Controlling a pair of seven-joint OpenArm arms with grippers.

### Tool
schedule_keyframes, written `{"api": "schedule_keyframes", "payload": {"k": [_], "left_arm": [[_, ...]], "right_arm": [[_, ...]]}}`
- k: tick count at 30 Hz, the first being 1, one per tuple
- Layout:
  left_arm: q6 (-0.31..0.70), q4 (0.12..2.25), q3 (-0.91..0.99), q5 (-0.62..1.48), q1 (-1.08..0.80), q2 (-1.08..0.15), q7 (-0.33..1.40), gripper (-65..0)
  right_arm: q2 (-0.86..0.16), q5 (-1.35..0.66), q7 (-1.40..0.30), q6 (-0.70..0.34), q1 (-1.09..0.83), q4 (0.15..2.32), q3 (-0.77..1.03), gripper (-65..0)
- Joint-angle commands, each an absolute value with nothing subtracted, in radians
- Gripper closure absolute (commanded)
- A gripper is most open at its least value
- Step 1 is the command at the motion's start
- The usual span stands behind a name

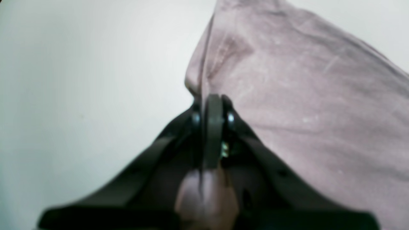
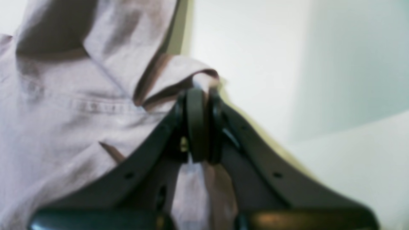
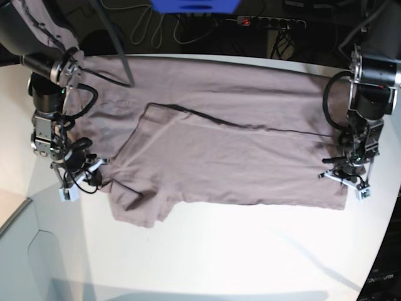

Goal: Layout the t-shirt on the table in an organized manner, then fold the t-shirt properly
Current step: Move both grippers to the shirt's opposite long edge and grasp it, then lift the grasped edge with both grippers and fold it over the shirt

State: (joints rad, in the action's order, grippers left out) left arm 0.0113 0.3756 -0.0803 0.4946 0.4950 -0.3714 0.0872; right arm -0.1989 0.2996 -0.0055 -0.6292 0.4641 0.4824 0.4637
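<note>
Base view shows the t-shirt [image 3: 238,138] spread across the table [image 3: 219,251], left gripper [image 3: 349,170] and right gripper [image 3: 84,164] each clamped on its edge.

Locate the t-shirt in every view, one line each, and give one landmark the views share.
Left wrist: the t-shirt fills the right half, its edge pinched in the left gripper.
Right wrist: it fills the left half, a fold clamped in the right gripper.
Base: spread across the table, centre, between both arms.
Shared landmark: the white table beside the fabric.
</note>
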Motion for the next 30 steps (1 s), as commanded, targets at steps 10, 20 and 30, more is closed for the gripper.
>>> {"api": "schedule_keyframes", "payload": {"k": [10,20,30], "left_arm": [[-0.004,0.596,0.005,0.526,0.36,-0.392,0.111,0.0],[0.002,0.826,0.13,0.524,0.251,-0.389,0.114,0.0],[0.004,0.831,0.133,0.535,0.251,-0.389,0.113,0.0]], "right_arm": [[-0.197,0.309,-0.022,-0.627,0.453,0.572,0.464,0.0],[-0.166,0.309,-0.024,-0.628,0.414,0.719,0.47,0.0],[-0.093,0.305,-0.024,-0.636,0.269,1.004,0.472,0.0]]}}
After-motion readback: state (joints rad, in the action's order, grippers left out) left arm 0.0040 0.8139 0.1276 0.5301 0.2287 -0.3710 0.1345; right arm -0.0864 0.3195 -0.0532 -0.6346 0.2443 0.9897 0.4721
